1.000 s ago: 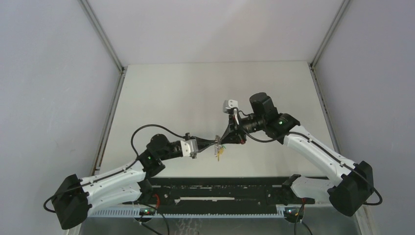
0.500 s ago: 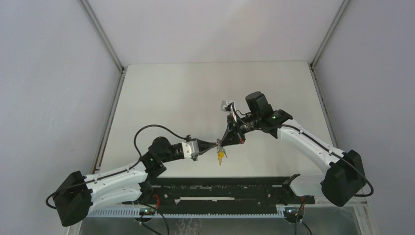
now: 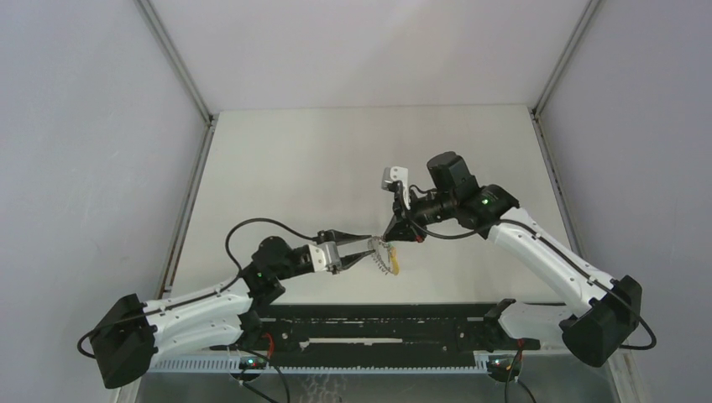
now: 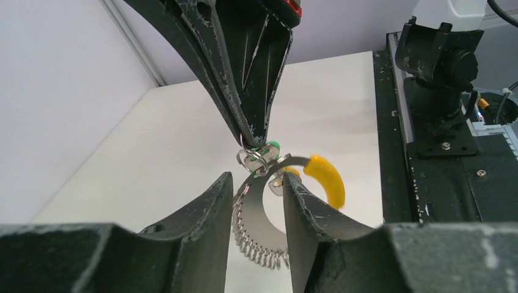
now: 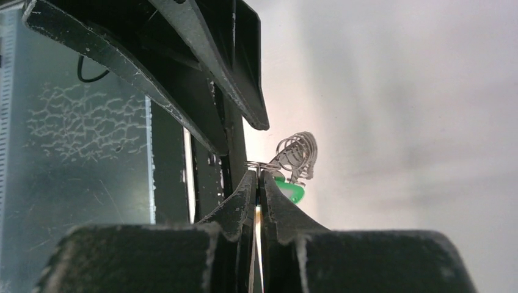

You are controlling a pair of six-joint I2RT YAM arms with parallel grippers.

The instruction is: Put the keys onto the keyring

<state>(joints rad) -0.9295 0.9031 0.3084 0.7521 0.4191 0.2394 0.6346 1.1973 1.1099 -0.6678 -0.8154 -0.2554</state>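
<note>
Grey metal, thin and flat, bent into a wide arc with a coiled, beaded outer rim: keyring [image 4: 256,251], up off the table [image 3: 336,151], between the two grippers. Partly hidden behind the dark, scuffed fingers of the left gripper [image 3: 370,244], lower end cut off there. Left jaws apart, released, with the arc in the gap; touching a pad or not, impossible to tell. Clenched tight on a small silver split ring [image 4: 258,160] just above the arc: right gripper [image 5: 257,176]. Green key [image 5: 291,193] tucked behind those tips, only the plastic head showing, blade hard to make out. Curved yellow plastic piece [image 4: 324,178] at the arc's far end; key head or sleeve, unclear. Mere specks from above. Black rail [image 3: 378,336] along the near edge, well apart.
</note>
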